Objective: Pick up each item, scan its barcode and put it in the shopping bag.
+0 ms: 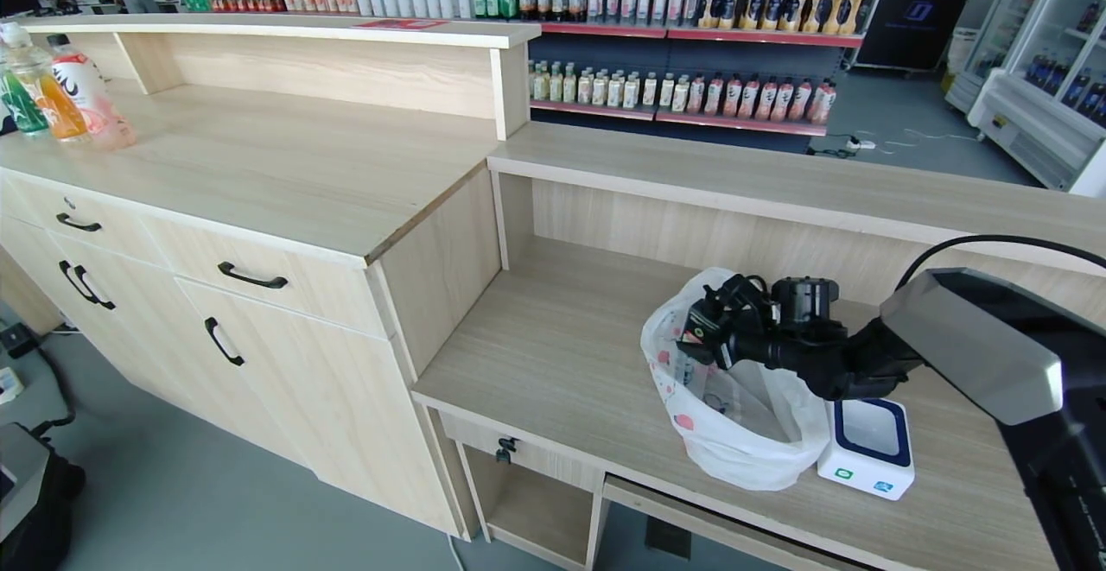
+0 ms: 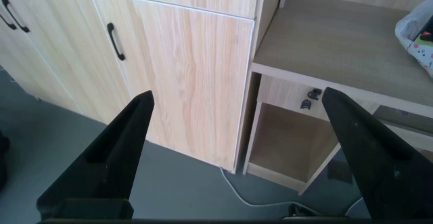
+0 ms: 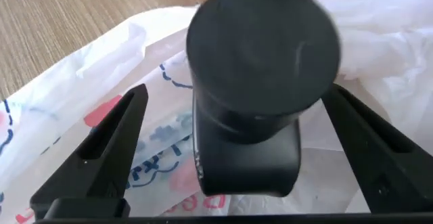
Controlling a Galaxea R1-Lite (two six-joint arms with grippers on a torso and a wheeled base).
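Behind the wooden table (image 1: 553,355) we see shop shelves (image 1: 691,35) lined with drinks. On the table's lower part a white bag (image 1: 734,433) stands with its mouth open, and a white scanner (image 1: 868,450) with a blue frame touches its side. Three bottles (image 1: 52,87) stand well apart from these, on the higher part at the far left.

The right gripper (image 1: 704,333) hangs over the mouth of the bag. In the right wrist view we see its fingers (image 3: 101,156) spread wide apart, with the bag's plastic below. A dark thing (image 3: 260,82) with a round top sits between them, and neither finger touches it. We cannot tell what it is.

The left gripper (image 2: 238,95) is held high over the grey floor (image 2: 176,190), in front of the cupboard (image 2: 183,68) under the table. Its fingers (image 2: 108,163) also stand wide apart and hold nothing.
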